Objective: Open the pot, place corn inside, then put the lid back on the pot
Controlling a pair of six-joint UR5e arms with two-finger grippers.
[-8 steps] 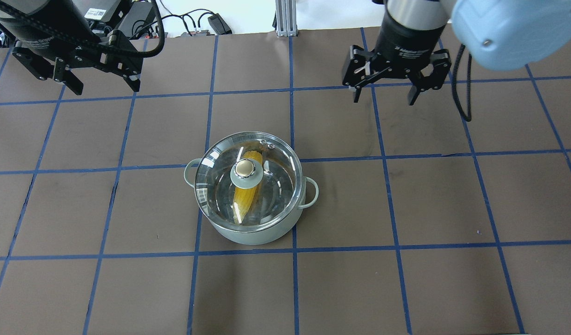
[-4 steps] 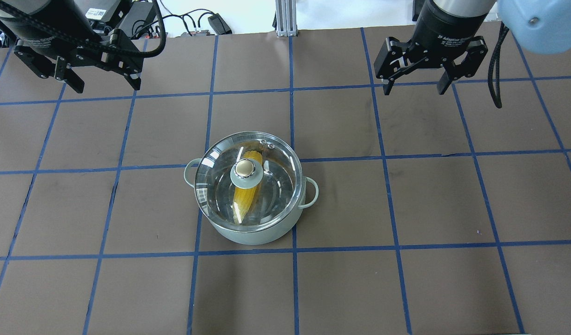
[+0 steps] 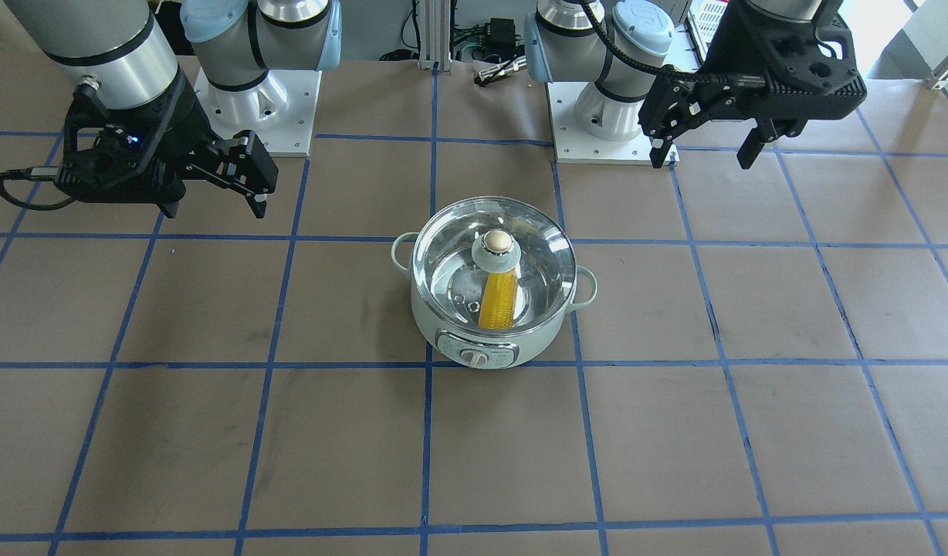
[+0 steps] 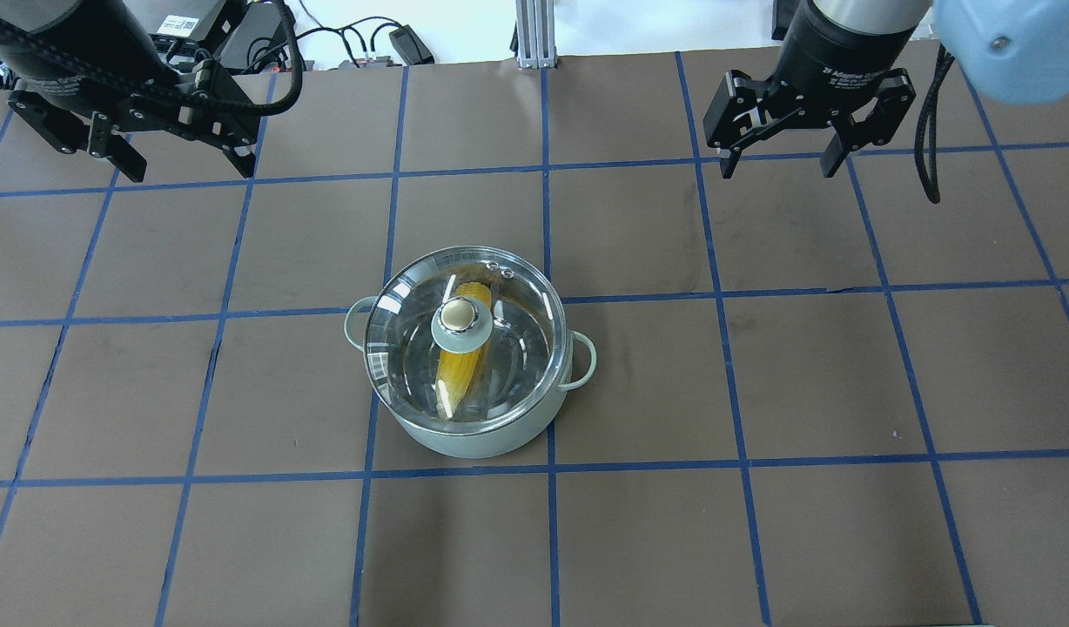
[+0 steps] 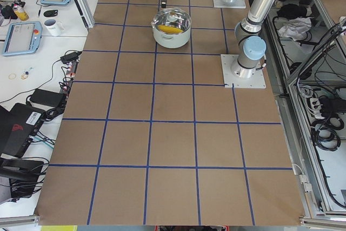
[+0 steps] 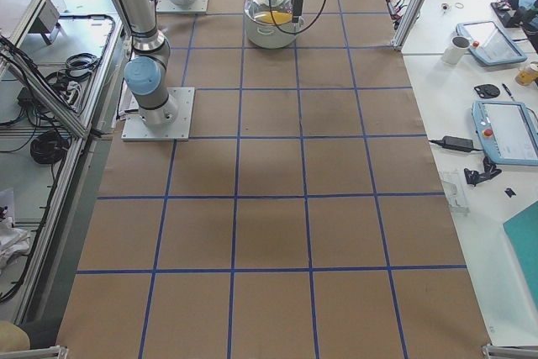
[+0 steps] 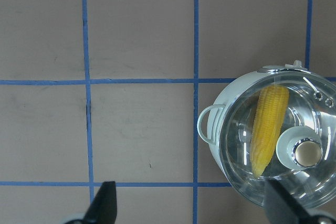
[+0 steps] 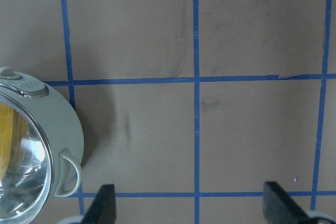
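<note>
The pale mint-green pot (image 4: 465, 440) stands at the table's middle, its control panel (image 3: 485, 357) facing away from the robot. The clear glass lid (image 4: 508, 348) sits on the pot, knob (image 4: 458, 315) up. The yellow corn (image 4: 460, 370) lies inside the pot under the lid and also shows in the left wrist view (image 7: 268, 127). My left gripper (image 4: 191, 165) is open and empty, raised well to the pot's left. My right gripper (image 4: 778, 167) is open and empty, raised well to the pot's right. Neither touches the pot.
The table is brown, marked in squares by blue tape (image 4: 547, 218). The two arm bases (image 3: 254, 108) (image 3: 605, 116) stand at the robot's side of it. Cables and a metal post (image 4: 530, 35) lie beyond the table's edge.
The right gripper has moved right and toward the top edge of the overhead view, away from the pot. The left gripper has shifted slightly left and up. Pot, lid and corn have not moved.
</note>
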